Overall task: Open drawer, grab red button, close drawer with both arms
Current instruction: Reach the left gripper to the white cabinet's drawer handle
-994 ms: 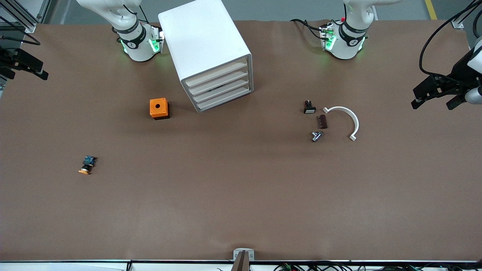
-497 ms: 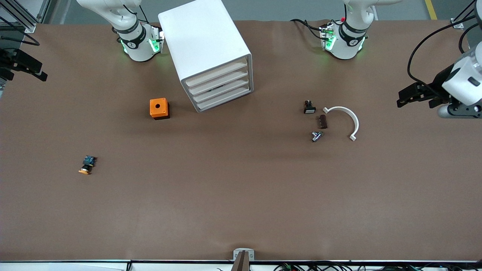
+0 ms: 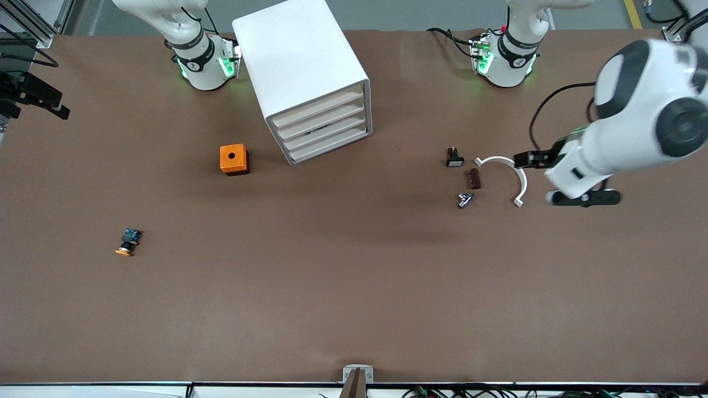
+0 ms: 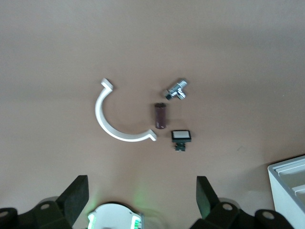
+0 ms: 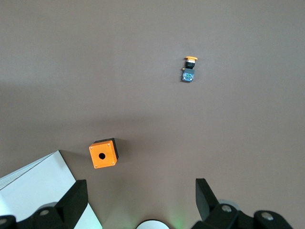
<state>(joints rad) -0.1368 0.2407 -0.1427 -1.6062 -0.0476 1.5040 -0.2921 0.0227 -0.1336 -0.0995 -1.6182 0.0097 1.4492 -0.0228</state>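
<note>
The white four-drawer cabinet [image 3: 301, 72] stands at the bench's [image 3: 354, 287] edge where the robots' bases are, nearer to the right arm's base, with all four drawers shut; the red-capped button shows in no view, so where it lies cannot be told; the left gripper [image 3: 532, 159] hangs over the white half-ring clamp [image 3: 506, 171] toward the left arm's end of the bench, its fingers [image 4: 76, 195] spread wide with nothing between them; just beside the clamp, toward the cabinet, lie a square white-faced switch [image 3: 454, 157], a short brown bar [image 3: 474, 178] and a small metal fitting [image 3: 465, 199], the fitting nearest to the front camera; the right arm waits, with the right gripper [image 3: 33, 97] over the bench's edge at the right arm's end, its fingers [image 5: 76, 195] also spread and holding nothing; an orange cube with a round hole [image 3: 234, 159] sits beside the cabinet's front corner; a button with an orange-yellow cap [image 3: 128, 242] lies well apart from it, nearer to the front camera and toward the right arm's end
</note>
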